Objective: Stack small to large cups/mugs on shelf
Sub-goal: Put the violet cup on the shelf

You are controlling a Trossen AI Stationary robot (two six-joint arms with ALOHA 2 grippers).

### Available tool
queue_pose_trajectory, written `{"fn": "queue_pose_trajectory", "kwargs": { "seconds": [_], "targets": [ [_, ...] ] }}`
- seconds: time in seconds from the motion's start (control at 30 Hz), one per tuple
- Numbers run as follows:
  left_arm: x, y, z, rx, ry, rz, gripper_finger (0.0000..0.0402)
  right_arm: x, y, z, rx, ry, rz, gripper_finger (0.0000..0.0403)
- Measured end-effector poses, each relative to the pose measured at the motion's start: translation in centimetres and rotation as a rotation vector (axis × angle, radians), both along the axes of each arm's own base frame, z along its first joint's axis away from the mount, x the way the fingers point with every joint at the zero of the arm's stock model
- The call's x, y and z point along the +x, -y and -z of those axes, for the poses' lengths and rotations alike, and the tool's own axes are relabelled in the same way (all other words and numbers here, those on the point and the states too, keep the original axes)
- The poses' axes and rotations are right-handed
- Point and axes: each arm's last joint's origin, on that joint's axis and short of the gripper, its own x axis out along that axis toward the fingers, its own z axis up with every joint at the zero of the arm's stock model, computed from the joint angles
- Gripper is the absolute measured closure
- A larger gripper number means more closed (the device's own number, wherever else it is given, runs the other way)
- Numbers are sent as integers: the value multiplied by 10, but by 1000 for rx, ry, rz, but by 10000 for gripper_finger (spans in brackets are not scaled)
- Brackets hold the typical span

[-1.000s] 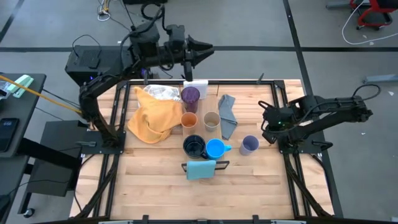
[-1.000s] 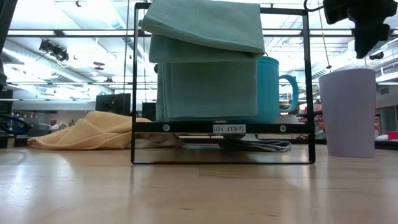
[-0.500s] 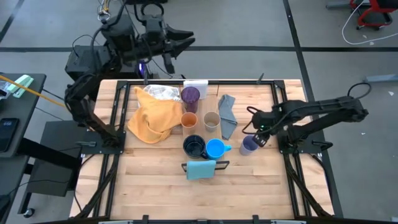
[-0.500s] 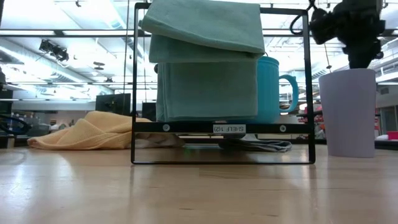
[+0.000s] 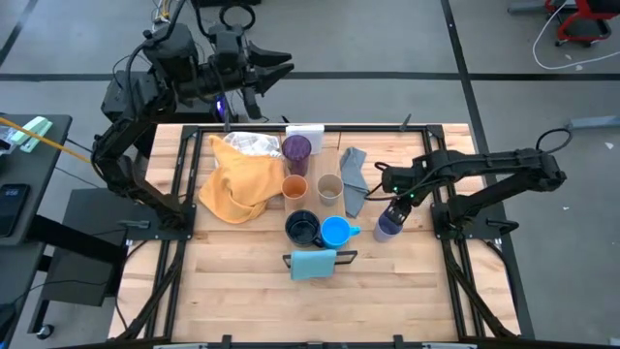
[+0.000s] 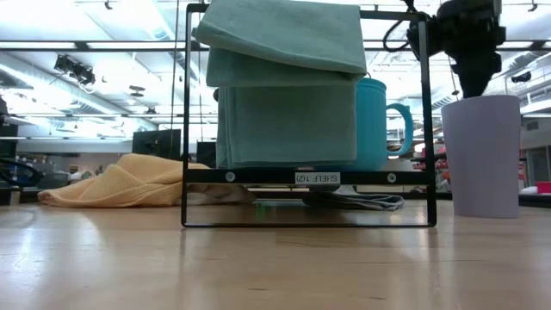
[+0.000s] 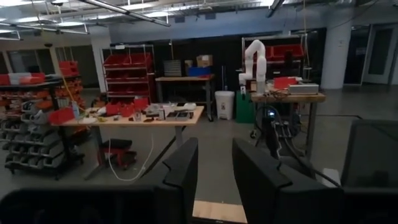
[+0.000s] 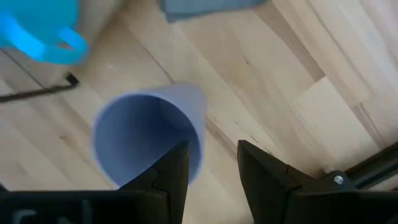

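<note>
The lavender cup (image 5: 388, 225) stands upright just beside the bright blue mug (image 5: 335, 232). Directly above the cup, the right gripper (image 8: 211, 163) hangs with fingers released, not yet around its rim. It looks light, stiff and thin-walled; pinch the rim wall. Open table lies beyond it.

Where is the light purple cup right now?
In the high view the lavender cup stands on the table's right side, just right of the bright blue mug, with the right gripper directly above it.
</note>
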Motion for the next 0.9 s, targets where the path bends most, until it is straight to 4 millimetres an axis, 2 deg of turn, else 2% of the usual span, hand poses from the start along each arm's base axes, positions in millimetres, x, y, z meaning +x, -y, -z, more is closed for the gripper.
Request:
{"fn": "queue_pose_trajectory", "kwargs": {
  "seconds": [0.23,0.9],
  "targets": [
    [-3,1,-1,0,-2,-2,294,4,-1,-4,22,17,-20,261],
    [-6,2,-2,10,-3,-4,294,30,-2,22,28,-92,-146,261]
  ]
}}
